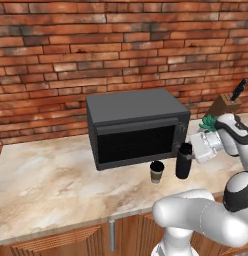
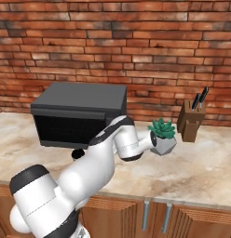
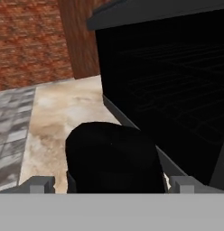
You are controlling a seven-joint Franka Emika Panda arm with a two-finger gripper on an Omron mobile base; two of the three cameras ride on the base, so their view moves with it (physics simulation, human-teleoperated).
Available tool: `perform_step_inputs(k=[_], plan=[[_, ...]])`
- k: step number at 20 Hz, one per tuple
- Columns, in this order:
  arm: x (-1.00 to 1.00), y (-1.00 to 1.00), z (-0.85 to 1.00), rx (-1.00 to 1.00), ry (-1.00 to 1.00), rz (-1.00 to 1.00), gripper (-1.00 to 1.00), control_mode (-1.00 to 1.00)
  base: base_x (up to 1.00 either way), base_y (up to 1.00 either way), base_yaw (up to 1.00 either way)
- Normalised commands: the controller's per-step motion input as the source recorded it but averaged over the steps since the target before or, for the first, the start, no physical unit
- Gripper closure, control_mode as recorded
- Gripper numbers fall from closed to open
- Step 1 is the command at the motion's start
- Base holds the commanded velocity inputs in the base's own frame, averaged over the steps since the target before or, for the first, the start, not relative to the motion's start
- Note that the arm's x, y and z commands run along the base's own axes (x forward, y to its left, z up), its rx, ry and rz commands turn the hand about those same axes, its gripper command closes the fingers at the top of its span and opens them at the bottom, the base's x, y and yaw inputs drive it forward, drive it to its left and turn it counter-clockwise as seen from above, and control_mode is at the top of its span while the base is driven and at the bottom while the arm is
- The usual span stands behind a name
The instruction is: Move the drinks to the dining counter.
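The tall black bottle (image 1: 184,161) stands on the marble counter by the microwave's front right corner. A short dark coffee cup (image 1: 156,171) with a tan sleeve stands just left of it. My gripper (image 1: 192,148) reaches in from the right at the bottle's top. In the hand view the bottle (image 3: 114,158) sits between my two fingertips (image 3: 41,184), and the gripper (image 3: 113,184) is open, with a gap showing on the left side. In the right base view my arm hides the bottle. The dining counter is out of view.
The black microwave (image 1: 136,127) stands close behind the bottle, against the brick wall. A potted plant (image 2: 163,135) and a wooden knife block (image 2: 192,121) stand on the counter (image 2: 201,172) to the right. Bare marble lies left of the microwave and along the front edge.
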Motion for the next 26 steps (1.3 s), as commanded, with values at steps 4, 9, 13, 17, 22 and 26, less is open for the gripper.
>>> perform_step_inputs(k=[4,9,13,17,22,26], plan=[[-0.15,-0.01,0.00,0.00,-0.08,0.00,-1.00,-1.00,0.00,0.00,0.00],[-0.08,0.00,0.00,0.00,-0.05,0.00,1.00,-1.00,0.00,0.00,0.00],[-0.09,0.00,0.00,0.00,-0.01,0.00,1.00,-1.00,0.00,0.00,0.00],[-0.36,-0.05,0.38,0.00,-0.12,0.00,1.00,-1.00,0.00,0.00,0.00],[-0.46,-0.20,0.90,0.00,-0.19,0.00,1.00,-1.00,0.00,0.00,0.00],[-0.65,-0.27,1.00,0.00,-0.23,0.00,1.00,-1.00,0.00,0.00,0.00]])
